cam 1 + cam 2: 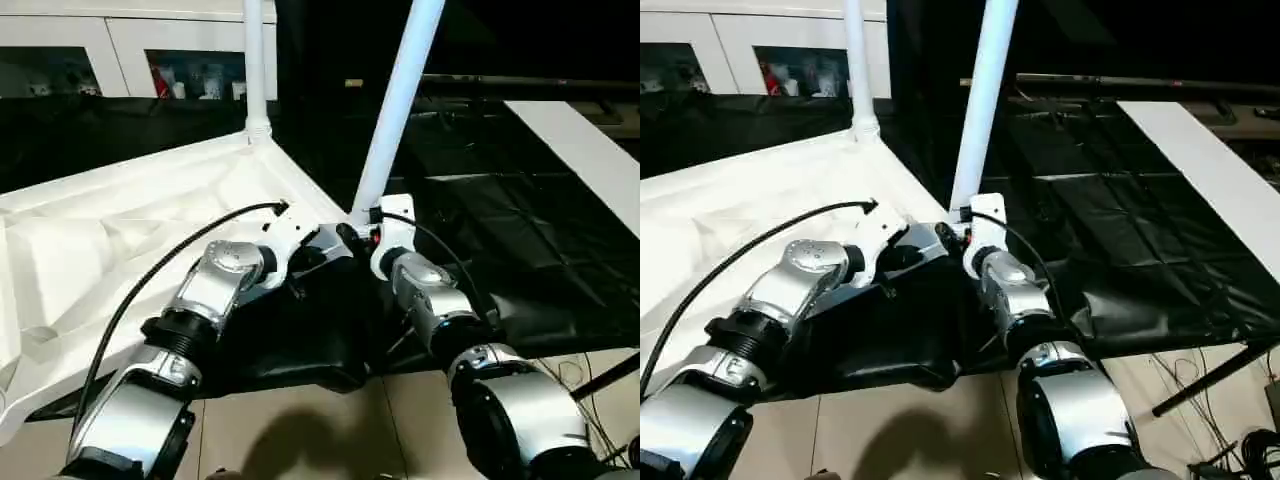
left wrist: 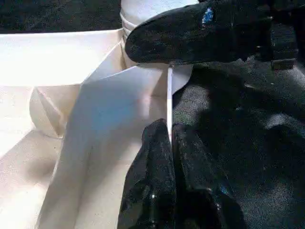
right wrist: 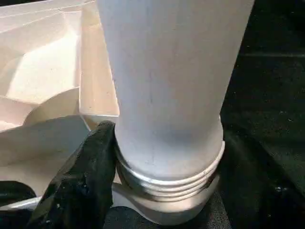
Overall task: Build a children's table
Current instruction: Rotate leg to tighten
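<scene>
While upturned, white ribbed tabletop [image 1: 120,250], two tapered legs [image 1: 398,100] upright

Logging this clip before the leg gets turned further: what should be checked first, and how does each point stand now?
1. White ribbed plastic tabletop lies underside up: ok.
2. Far white tapered tube leg stands upright in its corner: ok.
3. Near white tube leg leans; threads exposed, not seated: not ok.
4. Right end effector at the near leg's base: ok.
5. Left end effector shut on the tabletop's edge: ok.
</scene>
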Robot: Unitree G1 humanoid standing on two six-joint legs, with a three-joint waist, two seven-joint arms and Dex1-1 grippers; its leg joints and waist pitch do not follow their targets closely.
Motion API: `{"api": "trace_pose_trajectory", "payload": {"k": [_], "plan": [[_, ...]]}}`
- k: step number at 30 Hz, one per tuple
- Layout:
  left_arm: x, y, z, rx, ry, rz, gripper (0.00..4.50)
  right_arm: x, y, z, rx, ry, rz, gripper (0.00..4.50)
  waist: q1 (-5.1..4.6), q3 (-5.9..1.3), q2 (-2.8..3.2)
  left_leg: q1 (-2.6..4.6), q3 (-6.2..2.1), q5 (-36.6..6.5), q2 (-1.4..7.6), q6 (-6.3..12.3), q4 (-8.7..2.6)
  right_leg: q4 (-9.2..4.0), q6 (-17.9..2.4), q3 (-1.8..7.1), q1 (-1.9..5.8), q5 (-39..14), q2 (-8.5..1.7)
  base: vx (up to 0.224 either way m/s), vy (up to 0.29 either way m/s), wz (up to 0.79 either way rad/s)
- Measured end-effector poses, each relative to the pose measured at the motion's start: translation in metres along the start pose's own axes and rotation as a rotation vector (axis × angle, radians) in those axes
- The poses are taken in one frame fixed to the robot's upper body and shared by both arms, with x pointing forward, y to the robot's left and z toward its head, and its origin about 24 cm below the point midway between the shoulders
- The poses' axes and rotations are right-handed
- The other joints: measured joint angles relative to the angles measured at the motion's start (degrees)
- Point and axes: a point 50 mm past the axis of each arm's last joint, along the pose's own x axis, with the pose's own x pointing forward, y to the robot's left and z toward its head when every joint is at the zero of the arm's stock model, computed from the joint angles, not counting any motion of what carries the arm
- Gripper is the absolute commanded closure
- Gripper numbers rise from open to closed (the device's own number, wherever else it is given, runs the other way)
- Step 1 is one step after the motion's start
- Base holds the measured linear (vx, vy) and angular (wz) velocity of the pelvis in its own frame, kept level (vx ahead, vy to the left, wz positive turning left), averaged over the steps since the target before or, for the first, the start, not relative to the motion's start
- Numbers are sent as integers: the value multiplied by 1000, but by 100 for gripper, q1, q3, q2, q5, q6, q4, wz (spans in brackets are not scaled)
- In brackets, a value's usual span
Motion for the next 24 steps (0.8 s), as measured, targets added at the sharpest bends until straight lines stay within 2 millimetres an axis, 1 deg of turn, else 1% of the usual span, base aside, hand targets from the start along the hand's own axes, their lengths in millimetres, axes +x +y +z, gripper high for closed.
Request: {"api": "trace_pose_trajectory", "payload": {"k": [1, 3, 5, 6, 7, 9, 11, 14, 17, 21, 24], "plan": [[-1, 1, 0, 4, -1, -7, 450, -1, -1, 0, -3, 0, 19, 146, -1, 2, 3, 0, 0, 0, 0, 0, -3, -1, 0, 0, -1, 0, 1, 0, 0, 0], [-5, 2, -2, 22, 0, -30, 450, -4, -6, 1, -29, 2, 80, 111, 4, 5, 8, 0, -1, 0, 1, 1, -12, -4, -2, -3, -3, -2, 2, 0, 0, 0], [-10, 5, -5, 31, 1, -38, 450, -6, -8, 1, -57, -2, 152, 105, -3, 6, 10, 1, -1, 1, 2, 1, -14, -5, -2, -2, -3, -2, 6, 0, 0, 0], [-15, 8, -7, 51, 4, -57, 450, -9, -11, 2, -88, -6, 199, 76, -8, 6, 10, 1, -3, 1, 4, 1, -15, -6, -2, -3, -2, -2, 9, 0, 0, 0], [-18, 7, -9, 65, 3, -80, 450, -12, -13, 2, -111, -4, 237, 76, -3, 7, 10, 1, -2, 1, 4, 2, -14, -8, -3, -3, -2, -2, 8, 0, 0, 0], [-23, 5, -11, 97, -4, -137, 450, -18, -16, 2, -173, 9, 331, 58, 11, 7, 10, -1, -2, 1, 4, 4, -12, -16, -3, -3, 2, -2, 7, 0, 0, 0], [-28, 2, -13, 119, -6, -202, 450, -24, -20, 3, -221, 21, 410, 58, 23, 6, 9, -1, -1, -1, 4, 8, -10, -23, -3, -3, 4, -2, 6, 0, 0, 0], [-36, 0, -16, 144, -3, -284, 450, -34, -25, 4, -296, 50, 553, 58, 79, 6, 9, 1, 0, 8, 4, 27, -7, -25, -8, -10, 2, -5, 0, 0, 0, 0], [-44, -1, -21, 139, 3, -341, 450, -42, -25, 2, -351, 86, 676, 58, 88, 6, 8, 1, 2, 20, 5, 49, 0, -22, -8, -9, 6, -5, -1, 0, 0, 0], [-51, -3, -25, 136, 8, -395, 450, -46, -22, -3, -370, 124, 765, 58, 91, 5, 7, 2, 2, 9, 10, 27, 0, -16, -7, -11, 7, -4, -1, 0, 0, 0], [-53, -3, -26, 132, 6, -412, 450, -47, -20, -4, -377, 128, 789, 58, 90, 5, 7, 1, 2, 9, 10, 27, 0, -14, -7, -12, 7, -4, -1, 0, 0, 0]]}}
